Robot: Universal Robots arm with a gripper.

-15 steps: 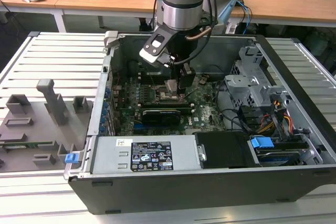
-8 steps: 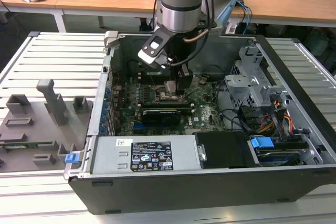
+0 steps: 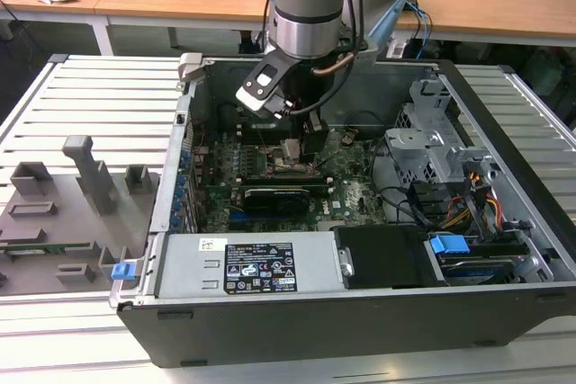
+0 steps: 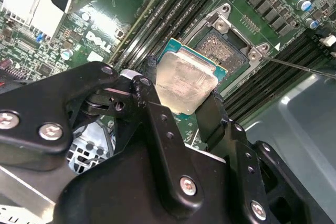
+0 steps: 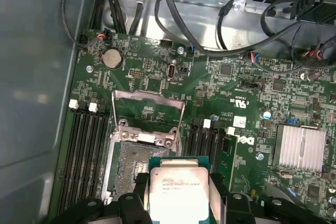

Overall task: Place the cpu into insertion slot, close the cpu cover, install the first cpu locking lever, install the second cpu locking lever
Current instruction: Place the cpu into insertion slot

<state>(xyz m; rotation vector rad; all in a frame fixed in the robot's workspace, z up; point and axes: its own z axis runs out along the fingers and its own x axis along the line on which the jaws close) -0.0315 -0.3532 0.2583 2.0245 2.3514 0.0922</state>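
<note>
Nearly there: chip clamped over the socket

The square dark insertion slot (image 5: 131,167) with its metal rim lies bare, and the thin silver-grey metal cpu cover (image 5: 148,97) stands open beside it. The black gripper (image 5: 178,203) clamps the flat, silver-topped square cpu (image 5: 177,190) above the slot's edge. Keeping the chip level and its corners matched to the slot seems wise.

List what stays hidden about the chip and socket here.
- cpu underside: faces away from the camera in both wrist views.
- insertion slot: one corner is covered by the cpu and gripper in the first wrist view.
- insertion slot contacts: too small to make out in the exterior view, and partly behind the arm.
</note>
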